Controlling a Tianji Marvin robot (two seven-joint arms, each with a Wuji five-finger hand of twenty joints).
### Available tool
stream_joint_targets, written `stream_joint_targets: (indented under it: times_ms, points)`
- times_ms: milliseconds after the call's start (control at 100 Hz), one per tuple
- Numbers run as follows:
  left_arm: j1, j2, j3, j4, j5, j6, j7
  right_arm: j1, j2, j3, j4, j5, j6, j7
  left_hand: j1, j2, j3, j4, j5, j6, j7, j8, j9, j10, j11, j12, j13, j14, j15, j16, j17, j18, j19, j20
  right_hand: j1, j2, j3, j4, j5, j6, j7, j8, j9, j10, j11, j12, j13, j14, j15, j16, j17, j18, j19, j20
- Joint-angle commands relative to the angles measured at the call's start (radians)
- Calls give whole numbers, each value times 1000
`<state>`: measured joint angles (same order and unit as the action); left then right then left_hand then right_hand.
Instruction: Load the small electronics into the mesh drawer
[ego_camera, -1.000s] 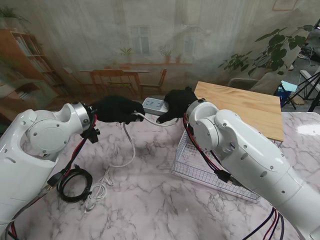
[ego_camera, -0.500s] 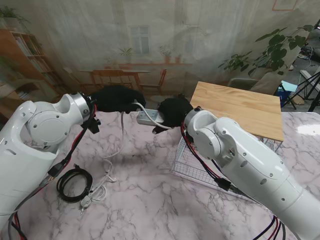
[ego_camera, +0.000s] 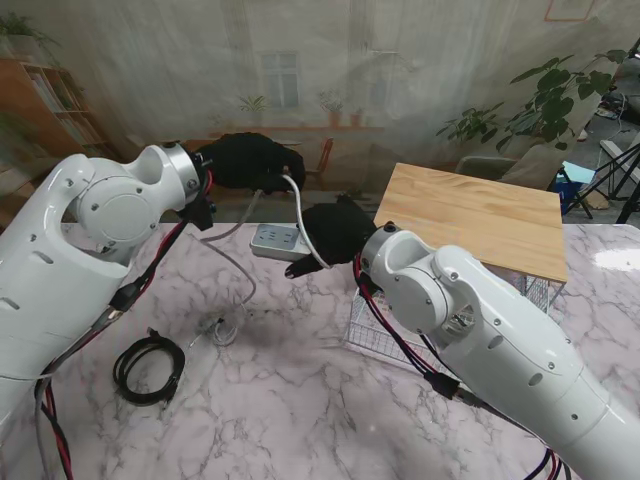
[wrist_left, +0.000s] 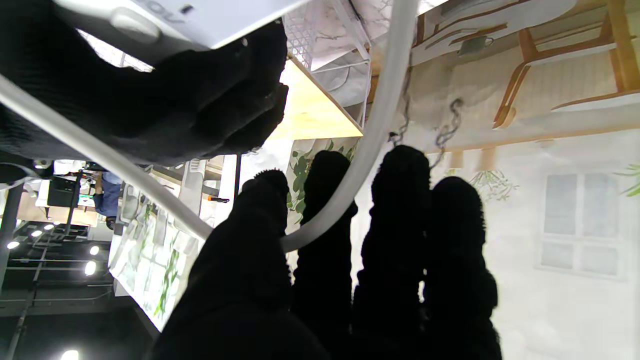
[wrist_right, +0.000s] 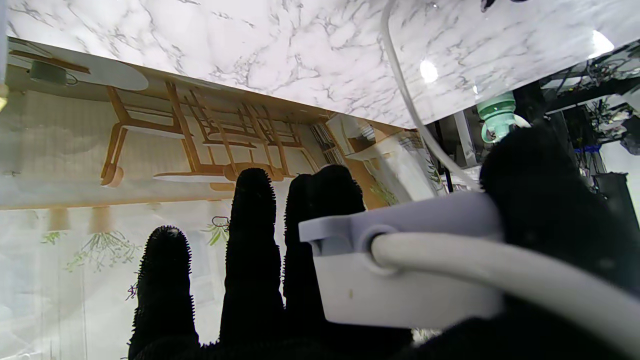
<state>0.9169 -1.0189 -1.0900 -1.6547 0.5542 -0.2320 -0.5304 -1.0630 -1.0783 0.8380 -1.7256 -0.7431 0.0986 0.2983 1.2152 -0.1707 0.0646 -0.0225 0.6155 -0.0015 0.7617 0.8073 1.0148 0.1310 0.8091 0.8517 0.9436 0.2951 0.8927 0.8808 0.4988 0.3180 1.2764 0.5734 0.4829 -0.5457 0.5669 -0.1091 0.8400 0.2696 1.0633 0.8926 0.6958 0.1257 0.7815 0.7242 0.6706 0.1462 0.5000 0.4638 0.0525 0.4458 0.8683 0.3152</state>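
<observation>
- The right hand (ego_camera: 335, 232) grips the power strip (ego_camera: 278, 239), up off the tabletop (ego_camera: 300, 400).
- The left hand (ego_camera: 250, 162) holds its white cord (ego_camera: 300, 215).
- The mesh drawer (ego_camera: 375, 335) sits beside the right arm.

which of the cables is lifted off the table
The thick white power strip cord, gripped in the left hand. The coiled black cable lies flat on the marble.

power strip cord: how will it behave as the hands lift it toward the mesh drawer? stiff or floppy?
Likely semi-stiff: the white cord holds a smooth arc between the left hand and the power strip in the right hand. Its thinner tail droops to the marble table, so it may drag or snag on the mesh drawer rim.
</observation>
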Motion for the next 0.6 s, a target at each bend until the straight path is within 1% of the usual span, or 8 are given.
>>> stream_joint_targets:
  times_ms: [0, 80, 210, 310, 440, 590]
  points:
    - [-29, -12, 9, 29, 4, 31, 4, -26, -2, 0, -19, 8, -6, -5, 76, 70, 72, 22, 51, -37, 101, 62, 22, 2, 18, 12, 5, 18, 7, 18, -5, -39, 33, 9, 141, 179, 403, 16, 97, -151, 86, 19, 36, -43, 44, 16, 24, -8, 68, 12, -17, 14, -16, -4]
    - [-44, -17, 43, 67, -1, 53, 14, -44, -3, 13, -33, 13, -8, -17, 76, 70, 74, 22, 49, -33, 100, 60, 18, 6, 15, 12, -1, 22, 3, 18, -13, -39, 30, 9, 141, 178, 403, 16, 97, -152, 86, 19, 36, -42, 44, 16, 25, -7, 68, 12, -16, 15, -15, -5]
    - [-65, -26, 95, 130, 4, 67, 39, -73, -2, 40, -58, 27, -9, -22, 76, 73, 71, 20, 47, -38, 97, 54, 16, 5, 12, 11, -4, 21, -1, 18, -14, -40, 29, 10, 143, 176, 405, 15, 99, -149, 85, 19, 37, -41, 45, 17, 25, -6, 69, 13, -16, 14, -15, -5]
    - [-75, -34, 127, 166, -14, 96, 56, -91, 0, 55, -76, 44, -13, -16, 76, 70, 75, 20, 45, -35, 94, 46, 13, 10, 11, 10, -10, 27, -5, 18, -23, -39, 24, 10, 143, 177, 405, 14, 99, -148, 85, 19, 37, -40, 46, 18, 25, -7, 70, 13, -15, 14, -15, -6]
    - [-86, -40, 163, 195, -34, 109, 64, -109, -1, 67, -93, 75, -15, -17, 76, 69, 74, 18, 46, -34, 92, 35, 12, 10, 12, 10, -11, 29, -4, 20, -26, -38, 24, 13, 144, 175, 405, 14, 100, -149, 84, 18, 38, -40, 46, 18, 26, -5, 71, 14, -14, 15, -14, -6]
    - [-104, -40, 205, 221, -44, 116, 49, -124, -3, 79, -109, 101, -15, -27, 76, 69, 72, 18, 45, -36, 92, 27, 14, 10, 13, 10, -11, 29, -4, 20, -24, -39, 26, 14, 144, 176, 405, 13, 100, -150, 83, 19, 40, -41, 47, 19, 26, -5, 71, 14, -14, 15, -13, -6]
